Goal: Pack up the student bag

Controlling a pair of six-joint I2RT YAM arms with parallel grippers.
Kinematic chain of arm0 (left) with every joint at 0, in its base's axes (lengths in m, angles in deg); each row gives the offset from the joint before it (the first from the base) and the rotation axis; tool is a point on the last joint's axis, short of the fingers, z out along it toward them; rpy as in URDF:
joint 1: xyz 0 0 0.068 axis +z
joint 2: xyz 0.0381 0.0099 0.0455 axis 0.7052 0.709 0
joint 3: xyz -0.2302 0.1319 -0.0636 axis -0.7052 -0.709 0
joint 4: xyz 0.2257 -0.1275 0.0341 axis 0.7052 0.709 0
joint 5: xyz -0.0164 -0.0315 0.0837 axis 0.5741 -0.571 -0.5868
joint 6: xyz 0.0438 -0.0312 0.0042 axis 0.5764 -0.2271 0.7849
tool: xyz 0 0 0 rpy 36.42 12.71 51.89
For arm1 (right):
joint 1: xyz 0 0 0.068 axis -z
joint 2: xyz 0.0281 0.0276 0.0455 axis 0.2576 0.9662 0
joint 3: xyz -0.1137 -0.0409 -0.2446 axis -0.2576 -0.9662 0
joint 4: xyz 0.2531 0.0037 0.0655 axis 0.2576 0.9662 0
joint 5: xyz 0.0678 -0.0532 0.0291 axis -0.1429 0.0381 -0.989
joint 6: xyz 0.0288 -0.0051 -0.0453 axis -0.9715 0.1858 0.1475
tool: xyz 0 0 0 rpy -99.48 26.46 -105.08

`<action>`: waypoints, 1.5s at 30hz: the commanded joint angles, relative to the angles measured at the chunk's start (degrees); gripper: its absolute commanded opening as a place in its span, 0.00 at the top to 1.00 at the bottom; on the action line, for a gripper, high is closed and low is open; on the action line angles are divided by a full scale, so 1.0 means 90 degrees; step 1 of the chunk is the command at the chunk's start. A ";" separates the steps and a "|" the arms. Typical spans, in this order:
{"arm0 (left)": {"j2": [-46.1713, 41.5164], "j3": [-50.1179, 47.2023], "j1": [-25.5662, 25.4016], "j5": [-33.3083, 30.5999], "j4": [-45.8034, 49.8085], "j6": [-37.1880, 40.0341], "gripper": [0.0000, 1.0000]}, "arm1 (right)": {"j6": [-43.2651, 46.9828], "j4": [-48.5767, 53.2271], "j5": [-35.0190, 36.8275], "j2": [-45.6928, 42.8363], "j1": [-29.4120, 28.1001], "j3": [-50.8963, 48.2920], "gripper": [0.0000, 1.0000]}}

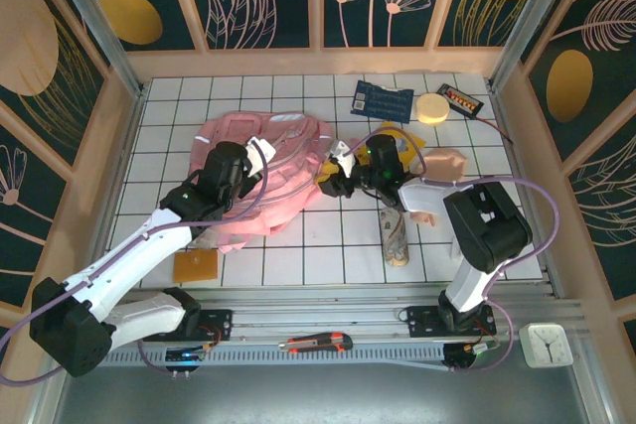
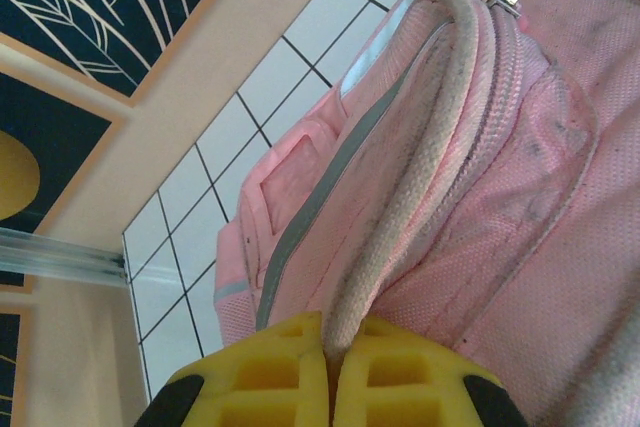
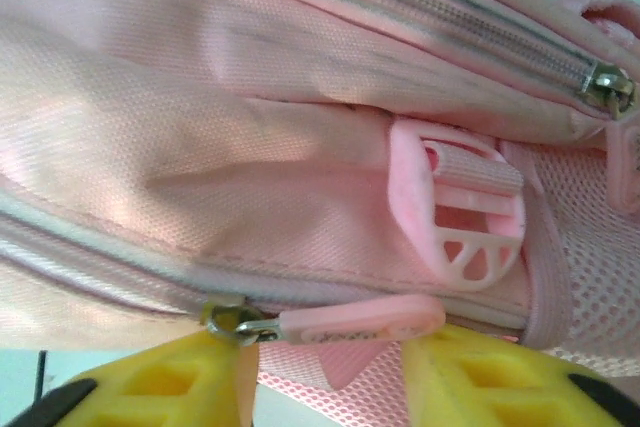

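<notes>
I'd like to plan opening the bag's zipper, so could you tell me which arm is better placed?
Probably the right: the right gripper stands open with the pink zipper pull of the student bag between its tips, while the left gripper is shut on the bag's corded edge, steadying it.

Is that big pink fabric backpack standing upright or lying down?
Lying down: the large soft pink fabric backpack sprawls flat and slumped across the white tiled table in the top view.

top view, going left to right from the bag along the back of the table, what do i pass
student bag → dark blue card → round pale yellow disc → small black device
</notes>
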 commanded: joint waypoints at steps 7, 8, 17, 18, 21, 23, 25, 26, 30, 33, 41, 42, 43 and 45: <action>-0.0327 0.0209 0.0027 -0.0165 -0.0514 0.0298 1.00 | 0.0433 0.0451 -0.0709 -0.0206 0.0306 0.0013 0.48; -0.0337 0.0223 0.0017 -0.0152 -0.0516 0.0333 1.00 | 0.0630 0.0652 -0.0749 -0.0201 0.0303 0.0016 0.48; -0.0352 0.0176 0.0018 -0.0121 -0.0521 0.0376 1.00 | 0.1024 0.0588 -0.0230 -0.0116 0.0076 0.0025 0.38; -0.0344 0.0173 0.0017 -0.0120 -0.0522 0.0378 1.00 | 0.0961 0.0526 -0.0277 -0.0082 0.0064 0.0035 0.37; -0.0323 0.0161 0.0025 -0.0130 -0.0542 0.0397 1.00 | 0.0898 0.0481 -0.0393 0.0026 0.0002 0.0123 0.37; -0.0306 0.0153 0.0027 -0.0130 -0.0562 0.0408 1.00 | 0.0862 0.0459 -0.0384 0.0070 -0.0049 0.0195 0.37; -0.0293 0.0133 0.0020 -0.0132 -0.0590 0.0417 1.00 | 0.0839 0.0419 -0.0361 0.0106 -0.0063 0.0235 0.37; -0.0281 0.0122 0.0023 -0.0132 -0.0600 0.0417 1.00 | 0.0806 0.0411 -0.0377 0.0120 -0.0080 0.0268 0.37; -0.0264 0.0108 0.0025 -0.0131 -0.0639 0.0417 1.00 | 0.0754 0.0426 -0.0446 0.0207 -0.0099 0.0415 0.39; -0.0254 0.0095 0.0019 -0.0130 -0.0676 0.0424 1.00 | 0.0636 0.0363 -0.0440 0.0248 -0.0109 0.0483 0.43; -0.0316 0.0026 0.0024 -0.0178 -0.0696 0.0501 1.00 | 0.0501 0.0331 -0.0306 0.0279 -0.0149 0.0439 0.66; -0.0327 0.0021 0.0026 -0.0179 -0.0707 0.0505 1.00 | 0.0491 0.0330 -0.0294 0.0256 -0.0150 0.0423 0.70; -0.0332 -0.0003 0.0027 -0.0179 -0.0716 0.0505 1.00 | 0.0487 0.0322 -0.0277 0.0223 -0.0158 0.0417 0.75; -0.0342 -0.0008 0.0028 -0.0193 -0.0727 0.0514 1.00 | 0.0471 0.0327 -0.0238 0.0177 -0.0158 0.0369 0.83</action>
